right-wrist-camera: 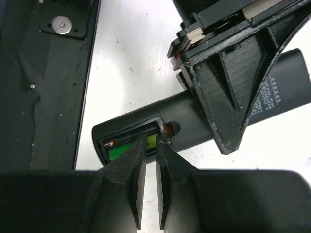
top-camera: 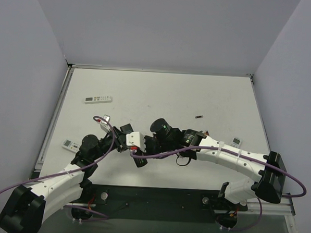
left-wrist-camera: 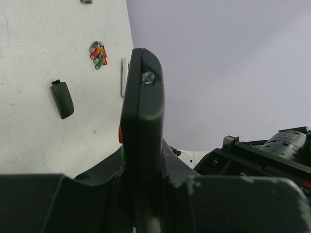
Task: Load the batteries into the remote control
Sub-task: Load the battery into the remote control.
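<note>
The black remote control (right-wrist-camera: 194, 114) hangs above the table, its back facing the right wrist camera and its battery bay open. My left gripper (left-wrist-camera: 141, 160) is shut on it, and the remote (left-wrist-camera: 142, 111) stands edge-on between those fingers. A green battery (right-wrist-camera: 119, 149) lies in the bay, with an orange-tipped cell (right-wrist-camera: 167, 129) at the bay's inner end. My right gripper (right-wrist-camera: 151, 140) is slightly open, its tips resting on the green battery. Several loose batteries (left-wrist-camera: 98, 54) lie in a cluster on the table.
The black battery cover (left-wrist-camera: 63, 99) lies on the table near the cluster. A long white remote (top-camera: 98, 99) lies at the back left. Small white remotes sit at the left (top-camera: 70, 145) and right (top-camera: 236, 143). A tiny dark object (top-camera: 199, 116) lies mid-table.
</note>
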